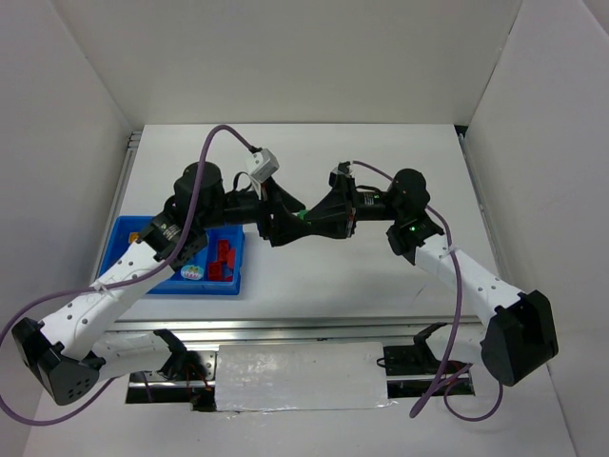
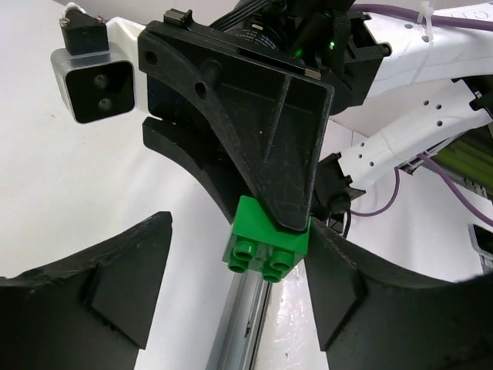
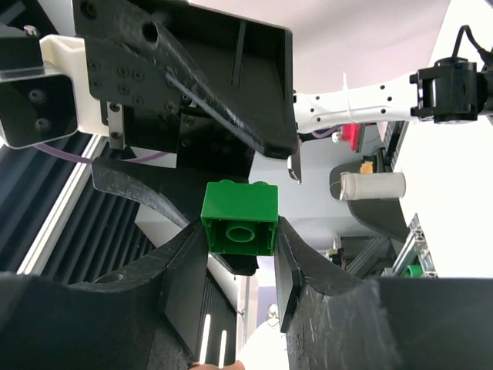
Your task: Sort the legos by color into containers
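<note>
Top: left gripper point(image 1: 283, 222) and right gripper point(image 1: 322, 217) meet mid-air over worktop point(image 1: 381, 276); green brick point(image 1: 303, 215) a speck between. Left wrist: left gripper apart, brick's studs face camera. Right wrist: right gripper clamped on brick; hollow underside shows.

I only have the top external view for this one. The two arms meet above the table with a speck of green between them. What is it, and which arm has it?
Observer: It is a small green plastic brick. The right gripper has its fingers shut on two opposite sides of it.
Operator: Is the left arm gripping it too?
Observer: No. The left gripper is open: one finger is well clear of the brick, the other close beside it.
Operator: Can you see the studs?
Observer: Yes. In the left wrist view, round studs show on the brick's lower face.
</note>
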Controlling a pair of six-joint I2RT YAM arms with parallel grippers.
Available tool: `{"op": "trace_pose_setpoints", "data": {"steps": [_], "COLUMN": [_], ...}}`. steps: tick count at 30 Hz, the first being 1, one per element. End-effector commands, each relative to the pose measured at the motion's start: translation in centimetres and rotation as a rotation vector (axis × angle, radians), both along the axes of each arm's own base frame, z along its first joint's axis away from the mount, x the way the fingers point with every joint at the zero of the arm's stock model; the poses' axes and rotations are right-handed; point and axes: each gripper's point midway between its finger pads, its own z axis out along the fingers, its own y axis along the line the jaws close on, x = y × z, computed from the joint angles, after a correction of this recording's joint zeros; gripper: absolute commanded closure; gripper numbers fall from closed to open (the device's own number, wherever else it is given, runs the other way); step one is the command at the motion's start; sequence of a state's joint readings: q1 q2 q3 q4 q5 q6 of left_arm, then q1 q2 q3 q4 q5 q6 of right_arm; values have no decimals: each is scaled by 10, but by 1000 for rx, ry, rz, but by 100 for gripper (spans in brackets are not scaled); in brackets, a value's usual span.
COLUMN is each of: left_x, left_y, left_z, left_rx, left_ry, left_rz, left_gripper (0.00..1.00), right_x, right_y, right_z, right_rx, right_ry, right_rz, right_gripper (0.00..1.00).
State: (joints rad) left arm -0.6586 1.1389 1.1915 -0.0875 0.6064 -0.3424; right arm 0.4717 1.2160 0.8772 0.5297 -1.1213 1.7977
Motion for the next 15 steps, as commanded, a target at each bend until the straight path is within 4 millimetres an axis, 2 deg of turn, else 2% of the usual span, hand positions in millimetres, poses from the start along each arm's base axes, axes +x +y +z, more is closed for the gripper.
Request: {"op": "trace_pose_setpoints", "data": {"steps": [1,4,5,7,8,10,12,13,14,15], "left_x": [1,-1,-1,-1,0,3,5,7,10,12], "left_y": [3,1,1,1,1,2,2,2,3,4], "left_z": [31,30,30,30,30,31,30,29,27,25], "left_rx": [-50,-51,-50,-51,-50,-48,-35,-29,-19,-12], "left_ry": [-84,-78,-75,-72,-71,-62,-57,-54,-48,-50], "left_rz": [14,1,-4,-2,1,21,28,37,55,67], "left_gripper": [21,39,51,62,80,100,100,100,100,100], "right_x": [-5,-4,-4,-3,-3,-3,-3,-3,-4,-4], "right_y": [0,1,1,1,1,1,1,1,0,0], "right_z": [6,8,8,9,8,6,4,3,3,3], "right_rx": [10,16,17,18,16,16,17,16,18,19], "right_ry": [-48,-50,-48,-50,-47,-45,-47,-45,-51,-55], "right_rz": [23,24,23,23,23,21,20,21,23,18], "right_gripper": [100,100,100,100,100,98,75,58,6,0]}}
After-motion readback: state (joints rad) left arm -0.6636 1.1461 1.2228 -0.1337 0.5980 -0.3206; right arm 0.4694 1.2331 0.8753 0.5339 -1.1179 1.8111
